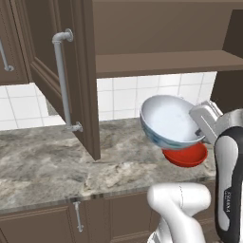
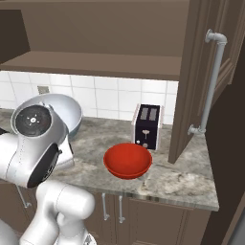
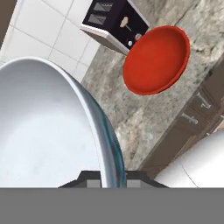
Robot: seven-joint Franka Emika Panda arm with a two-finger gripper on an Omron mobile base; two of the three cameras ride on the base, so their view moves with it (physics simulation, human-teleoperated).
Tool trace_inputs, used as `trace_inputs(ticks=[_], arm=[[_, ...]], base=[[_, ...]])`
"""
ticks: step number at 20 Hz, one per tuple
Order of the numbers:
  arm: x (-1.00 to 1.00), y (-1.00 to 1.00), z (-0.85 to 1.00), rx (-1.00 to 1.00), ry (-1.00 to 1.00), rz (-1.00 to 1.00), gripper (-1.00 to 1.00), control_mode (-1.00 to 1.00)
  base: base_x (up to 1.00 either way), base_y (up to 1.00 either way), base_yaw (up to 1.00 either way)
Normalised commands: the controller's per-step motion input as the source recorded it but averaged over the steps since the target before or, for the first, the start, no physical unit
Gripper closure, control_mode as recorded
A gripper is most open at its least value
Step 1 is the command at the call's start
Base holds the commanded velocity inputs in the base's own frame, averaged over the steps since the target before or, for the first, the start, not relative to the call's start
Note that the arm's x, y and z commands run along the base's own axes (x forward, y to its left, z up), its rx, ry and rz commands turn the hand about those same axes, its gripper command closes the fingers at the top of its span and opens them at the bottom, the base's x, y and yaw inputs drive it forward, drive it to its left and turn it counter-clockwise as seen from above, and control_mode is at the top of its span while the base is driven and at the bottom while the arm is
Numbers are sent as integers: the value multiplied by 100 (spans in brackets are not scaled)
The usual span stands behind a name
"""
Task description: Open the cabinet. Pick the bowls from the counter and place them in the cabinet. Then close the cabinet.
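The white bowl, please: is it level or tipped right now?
Tipped: the white bowl hangs off the counter by its rim in the gripper.

A kitchen: marbled counter [image 2: 186,179], white tiled wall [image 2: 110,98], toaster [image 2: 147,127], wooden cabinets [image 1: 156,33].

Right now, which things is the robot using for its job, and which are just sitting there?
For the job:
- white bowl, lifted off the counter, its rim pinched in the gripper
- red bowl, waiting on the counter
- cabinet above, doors open, shelf bare

Just sitting there:
- black toaster by the tiled wall
- low cabinets under the counter
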Motion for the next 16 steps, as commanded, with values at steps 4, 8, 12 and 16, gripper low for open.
trace_inputs(ticks=[4,8,12,16], arm=[[-19,0,45,3,-15,2,100,-100],[-1,3,41,0,-19,0,100,-100],[-2,1,51,0,-21,0,100,-100],[-9,1,56,0,-18,0,100,-100]], base=[[0,0,0],[0,0,0],[0,0,0],[0,0,0]])
